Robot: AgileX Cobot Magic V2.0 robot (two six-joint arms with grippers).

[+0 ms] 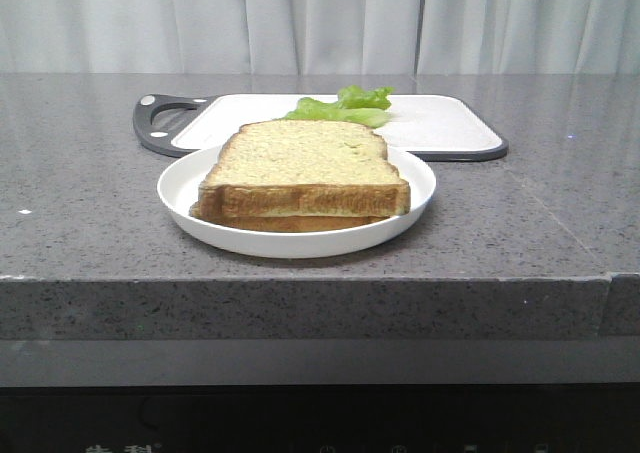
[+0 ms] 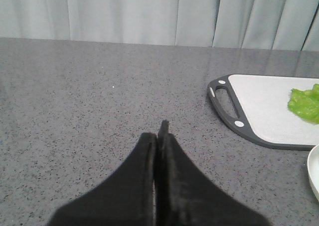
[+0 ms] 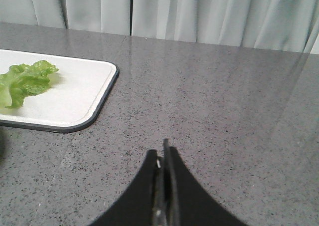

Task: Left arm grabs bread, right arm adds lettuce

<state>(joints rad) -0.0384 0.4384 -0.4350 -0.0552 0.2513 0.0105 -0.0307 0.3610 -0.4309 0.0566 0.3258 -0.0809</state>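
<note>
A thick slice of bread [image 1: 300, 163] lies on top of a thinner slice [image 1: 300, 221] on a white plate [image 1: 190, 208] at the table's front middle. The green lettuce [image 1: 345, 106] lies on the white cutting board [image 1: 440, 123] behind the plate; it also shows in the left wrist view [image 2: 305, 103] and the right wrist view [image 3: 25, 81]. Neither arm shows in the front view. My left gripper [image 2: 158, 133] is shut and empty above bare table, left of the board. My right gripper [image 3: 162, 153] is shut and empty above bare table, right of the board.
The cutting board has a dark rim and a handle [image 1: 160, 123] at its left end, also seen in the left wrist view [image 2: 227, 104]. The plate's edge [image 2: 314, 176] shows in the left wrist view. Grey curtains hang behind the stone table [image 1: 80, 173].
</note>
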